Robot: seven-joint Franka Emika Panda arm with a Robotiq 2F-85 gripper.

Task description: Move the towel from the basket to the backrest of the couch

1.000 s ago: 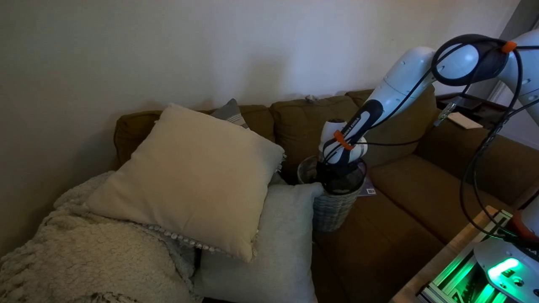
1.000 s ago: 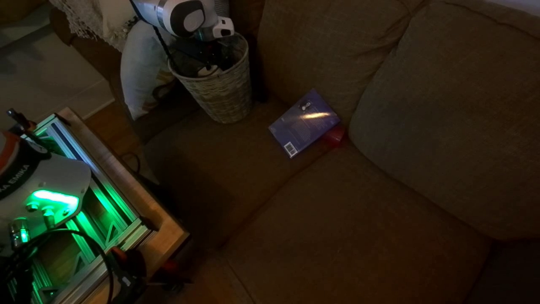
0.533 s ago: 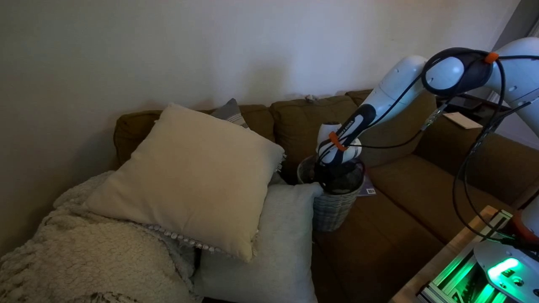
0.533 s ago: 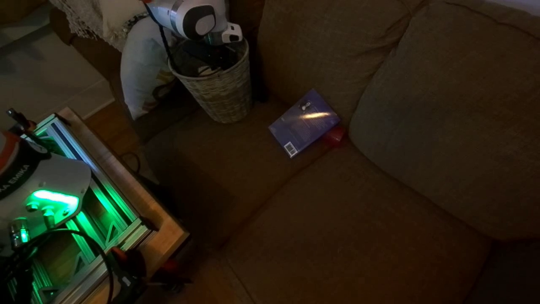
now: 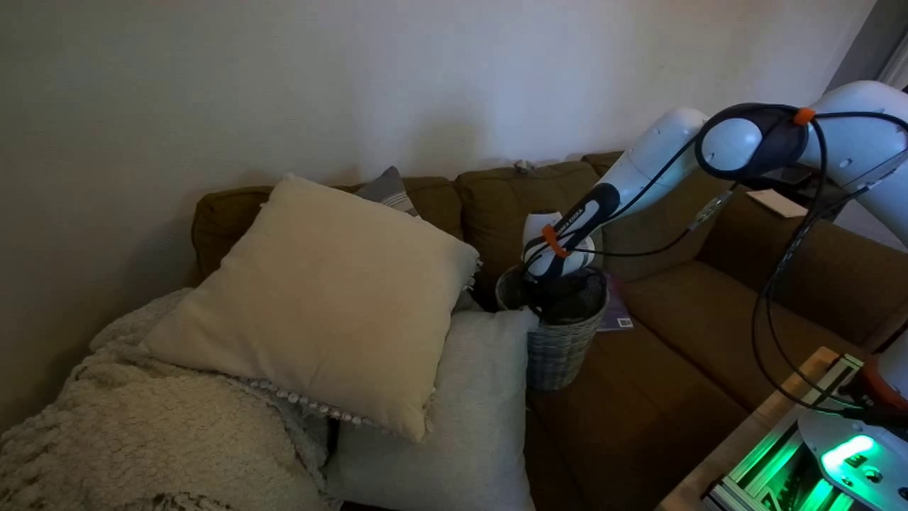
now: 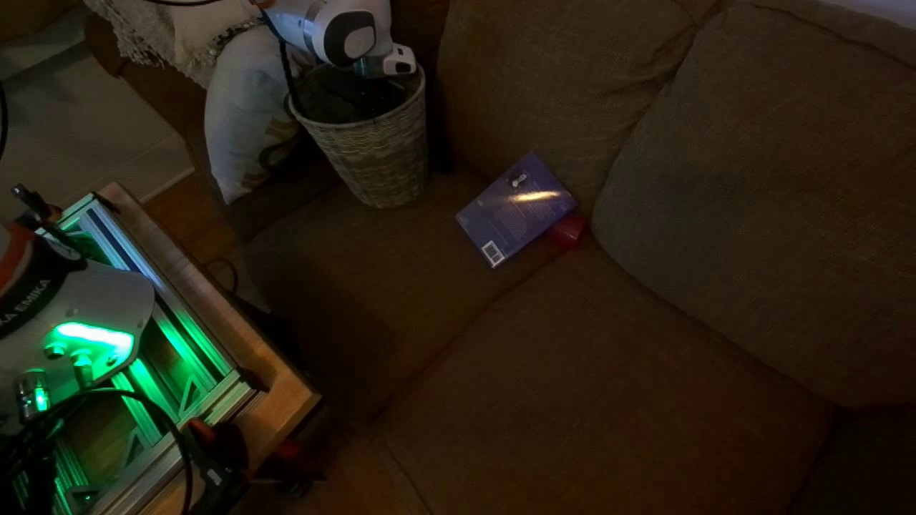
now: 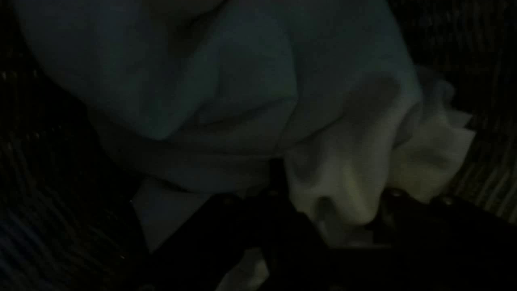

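The woven basket (image 5: 564, 353) (image 6: 379, 161) stands on the couch seat in both exterior views. My arm reaches down into it, so the basket's rim hides the gripper from outside. In the dark wrist view, the pale, crumpled towel (image 7: 242, 101) fills much of the basket's inside. One fold of it lies between the black fingers of my gripper (image 7: 329, 190), which stand apart on either side of the cloth. Whether they press on it is too dark to tell. The couch's brown backrest (image 5: 496, 202) (image 6: 558, 79) runs behind the basket.
A large cream pillow (image 5: 319, 305) and a pale pillow (image 5: 443, 419) lean beside the basket, with a fleecy blanket (image 5: 156, 426) further along. A purple book (image 6: 515, 211) over a red item (image 6: 567, 230) lies on the seat. My base sits on a wooden table (image 6: 275, 400).
The arm has sunk lower into the basket and shifted left in an exterior view. The basket's rim has moved slightly with it. A pale patch earlier seen in its opening is now covered.
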